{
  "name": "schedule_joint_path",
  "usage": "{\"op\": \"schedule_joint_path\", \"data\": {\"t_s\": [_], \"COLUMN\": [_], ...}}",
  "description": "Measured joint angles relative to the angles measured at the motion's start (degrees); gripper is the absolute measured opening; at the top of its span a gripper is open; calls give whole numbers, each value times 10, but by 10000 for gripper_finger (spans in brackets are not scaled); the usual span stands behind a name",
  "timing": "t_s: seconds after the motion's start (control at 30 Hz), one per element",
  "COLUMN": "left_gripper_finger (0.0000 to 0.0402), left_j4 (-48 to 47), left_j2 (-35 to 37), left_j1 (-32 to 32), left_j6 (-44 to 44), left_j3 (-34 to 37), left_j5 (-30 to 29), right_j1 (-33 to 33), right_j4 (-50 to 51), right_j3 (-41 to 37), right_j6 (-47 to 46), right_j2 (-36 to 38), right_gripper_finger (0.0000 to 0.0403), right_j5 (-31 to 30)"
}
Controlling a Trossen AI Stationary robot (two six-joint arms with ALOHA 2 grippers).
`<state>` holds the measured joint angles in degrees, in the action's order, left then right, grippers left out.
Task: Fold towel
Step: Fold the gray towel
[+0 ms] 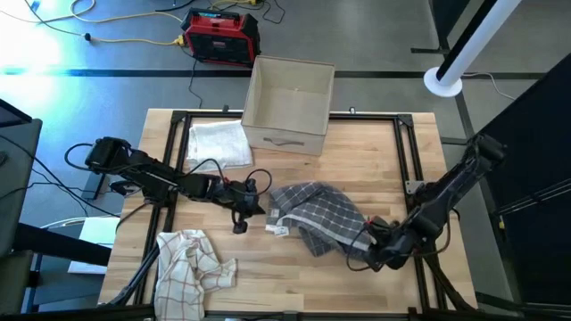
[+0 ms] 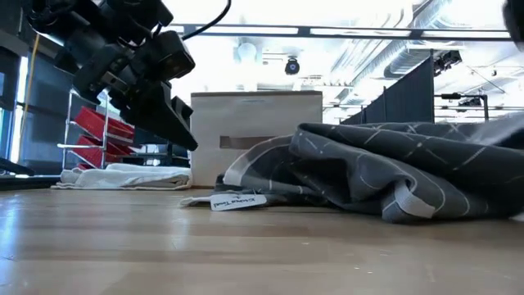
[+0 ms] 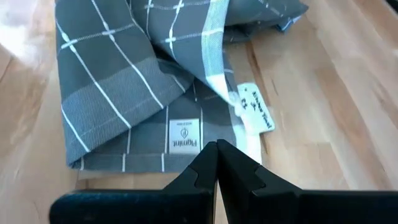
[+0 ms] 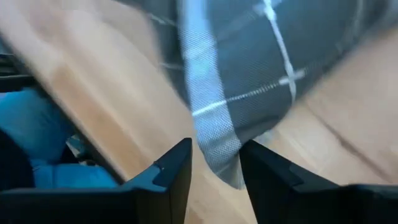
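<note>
A wooden table (image 1: 294, 276) with a black frame stands on a grey floor, a red case (image 1: 221, 36) lying beyond its far edge. At the near left corner lies a crumpled cream towel with red checks (image 1: 189, 265), and a folded white towel (image 1: 218, 143) lies at the far left beside a beige box (image 1: 288, 103). The left gripper (image 1: 253, 198) hangs just above the wood at the grey towel's left edge, its fingers (image 3: 198, 171) pressed together with nothing between them. The grey checked towel (image 1: 323, 217) lies rumpled at the table's middle, a white tag (image 3: 255, 107) sticking out on its left side. At the right, the right gripper (image 1: 373, 242) sits low at the towel's near right corner, its fingers (image 4: 169, 169) apart with the towel's edge lying between them.
</note>
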<state>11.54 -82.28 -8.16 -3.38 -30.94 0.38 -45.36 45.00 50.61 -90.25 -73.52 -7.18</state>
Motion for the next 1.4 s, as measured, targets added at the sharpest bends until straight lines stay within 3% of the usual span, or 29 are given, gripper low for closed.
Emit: {"op": "schedule_joint_path", "data": {"t_s": [0.2,0.33,0.5,0.6,0.73,0.87,1.0,1.27,1.4], "left_gripper_finger": [0,0,0,0,0,0,0,0,0], "left_j4": [-31,-44,-47,-48,-61,-64,-63,-71,-74], "left_j2": [0,0,0,0,0,0,0,0,0], "left_j1": [-1,-2,-10,-15,-20,-29,-38,-40,-40], "left_j6": [-11,-28,-31,-25,-26,-35,-35,-35,-30], "left_j3": [0,0,0,0,0,0,0,0,0], "left_j5": [0,0,0,0,0,0,0,0,0], "right_j1": [58,107,146,171,203,240,277,326,330], "right_j4": [29,25,38,6,-115,-207,-216,-193,-129], "right_j3": [125,157,140,137,139,160,196,284,315], "right_j6": [216,265,279,386,584,726,800,837,843], "right_j2": [0,0,-4,-26,-94,-182,-270,-398,-433], "right_gripper_finger": [119,127,180,216,238,238,233,222,167], "right_j5": [-114,-91,-47,-48,-60,-80,-93,-51,-48]}}
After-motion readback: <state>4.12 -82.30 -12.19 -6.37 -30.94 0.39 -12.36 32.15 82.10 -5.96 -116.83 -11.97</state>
